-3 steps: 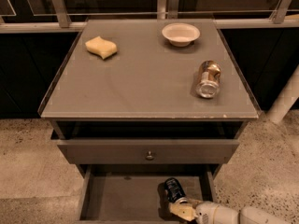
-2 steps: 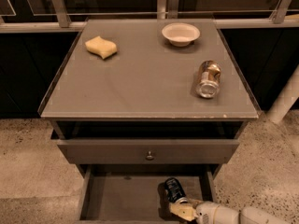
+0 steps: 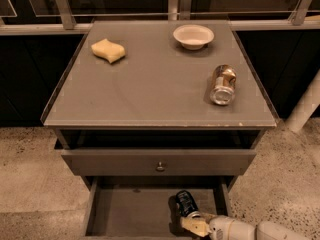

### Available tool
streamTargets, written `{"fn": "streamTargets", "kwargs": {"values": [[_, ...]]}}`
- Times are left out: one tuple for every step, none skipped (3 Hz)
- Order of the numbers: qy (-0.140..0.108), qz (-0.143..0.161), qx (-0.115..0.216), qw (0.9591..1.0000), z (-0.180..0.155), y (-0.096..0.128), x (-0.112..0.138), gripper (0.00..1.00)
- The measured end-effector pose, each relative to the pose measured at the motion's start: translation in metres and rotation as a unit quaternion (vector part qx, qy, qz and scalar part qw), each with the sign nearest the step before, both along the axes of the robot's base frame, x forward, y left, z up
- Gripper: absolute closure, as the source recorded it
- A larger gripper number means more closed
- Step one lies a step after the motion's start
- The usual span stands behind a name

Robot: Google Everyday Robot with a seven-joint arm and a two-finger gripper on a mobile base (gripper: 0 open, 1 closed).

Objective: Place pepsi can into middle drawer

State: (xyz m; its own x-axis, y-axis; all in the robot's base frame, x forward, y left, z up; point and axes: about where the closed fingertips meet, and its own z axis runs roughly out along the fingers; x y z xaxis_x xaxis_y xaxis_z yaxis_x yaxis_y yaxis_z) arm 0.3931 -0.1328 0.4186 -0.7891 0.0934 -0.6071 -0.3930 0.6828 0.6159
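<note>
The pepsi can (image 3: 185, 203), dark blue with a silver end, sits inside the open middle drawer (image 3: 130, 219), near its right side, leaning a little. My gripper (image 3: 194, 225) reaches in from the bottom right on a white arm (image 3: 250, 231) and is right against the can's near end, low inside the drawer. The near part of the can is hidden behind the gripper.
Above the open drawer is a closed drawer front with a small round knob (image 3: 160, 167). On the cabinet top (image 3: 155, 89) lie a brown-gold and silver can (image 3: 222, 84) on its side, a white bowl (image 3: 193, 36) and a yellow sponge (image 3: 108, 50). A speckled floor surrounds the cabinet.
</note>
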Motion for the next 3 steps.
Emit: {"fn": "streamTargets", "kwargs": {"values": [[0.000,0.000,0.000,1.0000,0.0000,0.0000,0.0000,0.11],[0.000,0.000,0.000,1.0000,0.0000,0.0001,0.0000,0.00],[0.000,0.000,0.000,1.0000,0.0000,0.0001,0.0000,0.00]]}}
